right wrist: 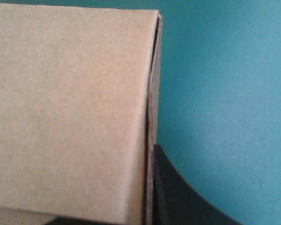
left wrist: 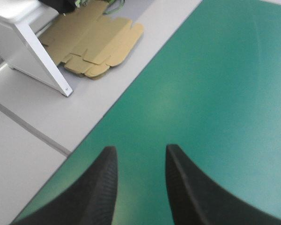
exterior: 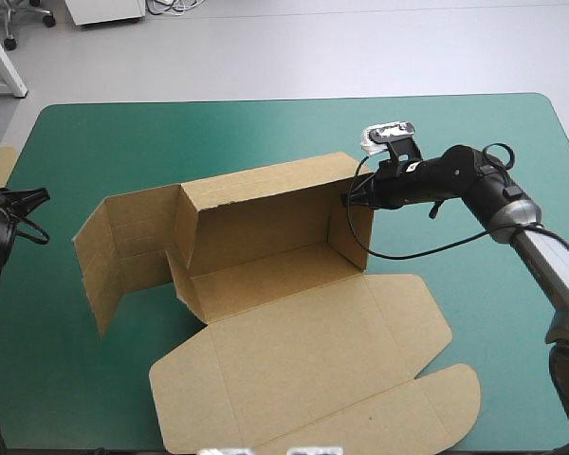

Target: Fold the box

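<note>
1. Box position. The brown box [exterior: 266, 256] sits near the middle of the bench [exterior: 474, 152], on the teal-green cover. It is partly erected. The rear wall [exterior: 266, 194] stands upright along the far side of the base panel [exterior: 266, 275]. The right side wall [exterior: 351, 232] also stands, meeting the rear wall at the far right corner. The left panel [exterior: 123, 246] is raised but swung outward, away from the base, toward the bench's left edge. The lid [exterior: 303, 370] lies flat on the cover and reaches toward the near edge, with its tabs spread out.

2. Right end effector [exterior: 351, 199]. I hold it at the far right corner of the box, reaching in from the right side of the bench. Its black fingers are clamped on the top of the right side wall. In my right wrist view the board fills only the left half. The wall's edge runs between the fingers, and one finger [right wrist: 178, 197] lies flat against the wall's outer face. The other finger is hidden behind the board.

3. Left end effector [left wrist: 140, 150]. I hold it at the bench's left edge, well apart from the box. Its fingers stand apart with nothing between them, over bare cover. Beyond the bench edge, a stack of flat board [left wrist: 91, 40] lies on the floor.
</note>
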